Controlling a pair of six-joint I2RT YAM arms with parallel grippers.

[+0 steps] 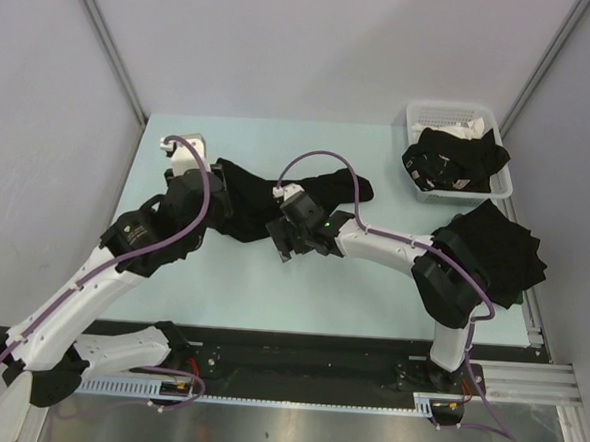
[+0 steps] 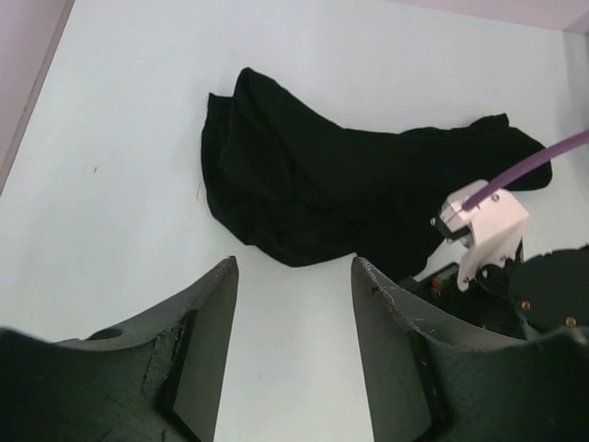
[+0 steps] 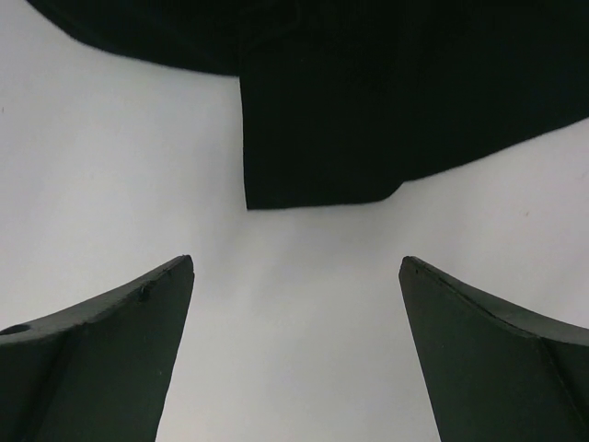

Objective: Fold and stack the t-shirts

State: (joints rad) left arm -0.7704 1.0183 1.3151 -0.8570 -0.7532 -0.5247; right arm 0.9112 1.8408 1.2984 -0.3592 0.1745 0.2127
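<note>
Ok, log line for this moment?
left hand: open, empty | right hand: open, empty | crumpled t-shirt: on table, ungrasped | stage: pre-grasp

Robot lab, grey partition walls [image 1: 315, 52], aluminium frame [image 1: 526, 380]

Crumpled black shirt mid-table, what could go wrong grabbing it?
The shirt lies bunched, so the open left fingers and right fingers may pinch several layers and lift a wad. The right arm's elbow sits beside the black pile; a swing could drag it askew.
</note>
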